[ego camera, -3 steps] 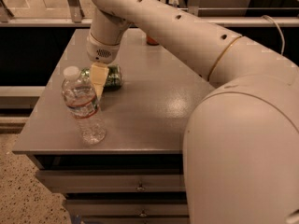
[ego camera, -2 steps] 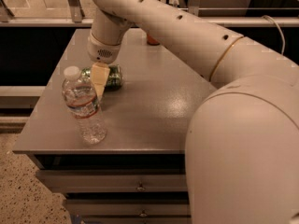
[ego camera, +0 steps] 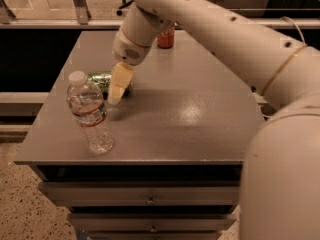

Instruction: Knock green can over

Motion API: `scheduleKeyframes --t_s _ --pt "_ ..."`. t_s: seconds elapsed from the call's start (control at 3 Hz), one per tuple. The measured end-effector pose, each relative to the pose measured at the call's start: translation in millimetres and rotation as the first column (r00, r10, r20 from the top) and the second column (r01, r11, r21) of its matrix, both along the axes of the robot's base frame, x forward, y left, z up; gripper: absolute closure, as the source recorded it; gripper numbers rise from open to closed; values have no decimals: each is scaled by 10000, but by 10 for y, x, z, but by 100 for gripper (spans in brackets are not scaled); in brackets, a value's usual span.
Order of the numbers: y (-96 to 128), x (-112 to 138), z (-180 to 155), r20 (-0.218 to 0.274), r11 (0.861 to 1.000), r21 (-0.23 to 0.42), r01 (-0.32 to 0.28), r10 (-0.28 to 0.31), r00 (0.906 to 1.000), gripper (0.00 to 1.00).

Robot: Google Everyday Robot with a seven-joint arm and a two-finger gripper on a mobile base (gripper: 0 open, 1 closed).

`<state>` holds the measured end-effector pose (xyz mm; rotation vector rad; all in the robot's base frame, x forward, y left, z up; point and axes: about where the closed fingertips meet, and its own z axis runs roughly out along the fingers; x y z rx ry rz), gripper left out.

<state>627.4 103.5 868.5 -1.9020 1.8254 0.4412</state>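
The green can (ego camera: 99,79) with its pale pattern seems to lie on its side on the grey table (ego camera: 200,119), at the left, just behind the clear water bottle (ego camera: 91,115). The bottle's cap partly covers it. My gripper (ego camera: 116,95) hangs from the pale arm (ego camera: 210,29) and points down at the table. It is right beside the can's right end and hides part of it. It holds nothing that I can see.
A red can (ego camera: 166,36) stands upright at the back of the table, behind the arm. The water bottle stands upright near the front left edge. Drawers (ego camera: 150,200) sit below the tabletop. My arm's large body fills the right side.
The green can now shows further to the left of the gripper and looks laid over. The gripper has shifted slightly. The bottle has not moved.
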Motion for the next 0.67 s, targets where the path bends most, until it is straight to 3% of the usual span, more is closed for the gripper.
scheduleKeyframes --t_s 0.33,0.67 --pt "-488 -54 271 208 9617 2436 1254 -1344 9907 0" --pt "-609 -214 305 61 8767 4488 1730 -1966 9805 0"
